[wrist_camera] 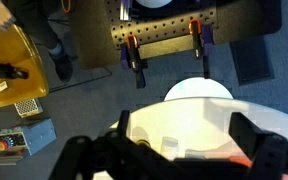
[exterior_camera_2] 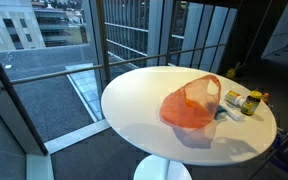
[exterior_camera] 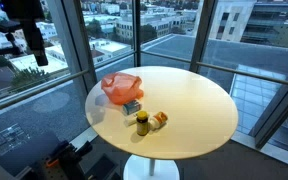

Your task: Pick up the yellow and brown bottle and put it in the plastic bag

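Pincer (wrist_camera: 179, 142) empty, its two dark fingers (wrist_camera: 84, 155) spread wide apart in the wrist view, with the pale top of the round table (wrist_camera: 184, 122) below them. In an exterior view the pincer (exterior_camera: 37, 50) hangs high off the table's edge, well apart from everything on the table (exterior_camera: 199, 100).

Nearest to the pincer lies the orange plastic bag (exterior_camera: 122, 87), crumpled and see-through; whether anything is in it cannot be told. In an exterior view the bag (exterior_camera_2: 189, 107) has one handle loop standing up.

Just beyond the bag, on the side away from the pincer, sits a small flat box (exterior_camera: 131, 106), touching or nearly touching the bag; its print is too small to read.

Farther from the pincer stands the yellow and brown bottle (exterior_camera: 142, 122), upright on the table near the rim, outside the bag and just past the box. It has a yellow cap and a yellow label, with writing too small to read in both exterior views (exterior_camera_2: 250, 103).

Farthest out, beside the bottle, lies a small container with a red end (exterior_camera: 160, 119), on its side.
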Available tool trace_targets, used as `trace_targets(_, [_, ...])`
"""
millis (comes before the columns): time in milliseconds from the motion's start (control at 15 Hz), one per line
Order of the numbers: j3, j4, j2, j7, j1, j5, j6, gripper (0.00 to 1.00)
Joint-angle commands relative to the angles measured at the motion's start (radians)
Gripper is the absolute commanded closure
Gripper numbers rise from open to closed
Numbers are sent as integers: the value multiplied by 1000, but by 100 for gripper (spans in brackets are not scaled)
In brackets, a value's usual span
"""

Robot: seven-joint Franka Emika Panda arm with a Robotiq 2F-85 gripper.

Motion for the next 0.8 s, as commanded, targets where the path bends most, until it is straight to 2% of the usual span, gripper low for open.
trace_targets(0, [-8,1,3,7,11,-5,-1,0])
trace_targets(333, [-9,18,15,12,0,-14,21,0])
trace_targets(733, [-9,49,77,31,-39,-52,180,0])
